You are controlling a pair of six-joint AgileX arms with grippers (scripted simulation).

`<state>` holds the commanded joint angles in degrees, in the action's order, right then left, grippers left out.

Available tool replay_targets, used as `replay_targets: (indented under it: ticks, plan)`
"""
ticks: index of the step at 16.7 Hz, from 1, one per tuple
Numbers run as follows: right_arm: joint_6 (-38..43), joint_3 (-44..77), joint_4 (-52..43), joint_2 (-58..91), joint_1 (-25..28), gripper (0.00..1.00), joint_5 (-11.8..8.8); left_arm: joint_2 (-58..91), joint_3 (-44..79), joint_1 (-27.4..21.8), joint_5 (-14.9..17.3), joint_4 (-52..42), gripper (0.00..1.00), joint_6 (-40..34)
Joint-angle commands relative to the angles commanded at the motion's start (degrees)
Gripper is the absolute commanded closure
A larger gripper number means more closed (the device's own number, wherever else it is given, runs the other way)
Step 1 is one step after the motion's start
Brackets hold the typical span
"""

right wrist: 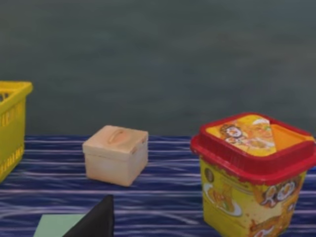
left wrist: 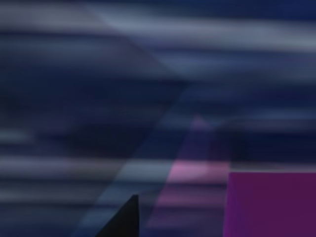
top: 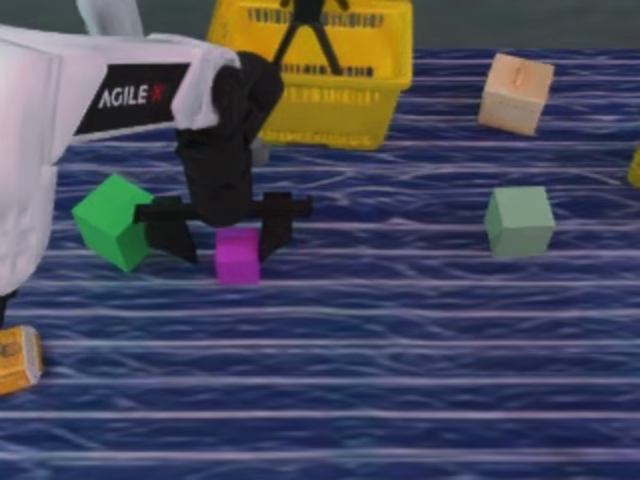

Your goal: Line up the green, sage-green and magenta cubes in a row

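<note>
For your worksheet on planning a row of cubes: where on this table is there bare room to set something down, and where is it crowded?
Bare cloth runs between the magenta cube and the sage-green cube, and across the whole near strip right of the orange pack. It is crowded at the left: the left gripper, open, straddles the magenta cube beside the green cube. The yellow basket and peach-tan box fill the far edge.

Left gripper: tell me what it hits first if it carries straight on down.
Most likely the magenta cube: the left gripper points down with open jaws straddling it; the green cube sits clear beside it.
</note>
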<state>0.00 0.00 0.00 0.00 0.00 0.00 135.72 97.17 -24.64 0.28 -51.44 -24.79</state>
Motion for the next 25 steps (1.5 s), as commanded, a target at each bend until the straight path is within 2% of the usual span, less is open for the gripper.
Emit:
replay_targets:
  ticks: [5,6,15,22,25]
  plan:
    - [0.0,0.0,0.0,0.0,0.0,0.0,0.0,0.0,0.0,0.0,0.0,0.0,0.98,0.0]
    - [0.0,0.0,0.0,0.0,0.0,0.0,0.0,0.0,0.0,0.0,0.0,0.0,1.0,0.0]
    - [0.0,0.0,0.0,0.0,0.0,0.0,0.0,-1.9,0.5,0.2,-0.7,-1.0,1.0,0.5]
    - [0.0,0.0,0.0,0.0,0.0,0.0,0.0,-5.9,8.0,1.2,-0.7,-12.9,1.0,0.3]
    - [0.0,0.0,0.0,0.0,0.0,0.0,0.0,-6.5,8.9,1.3,-0.7,-14.0,1.0,0.4]
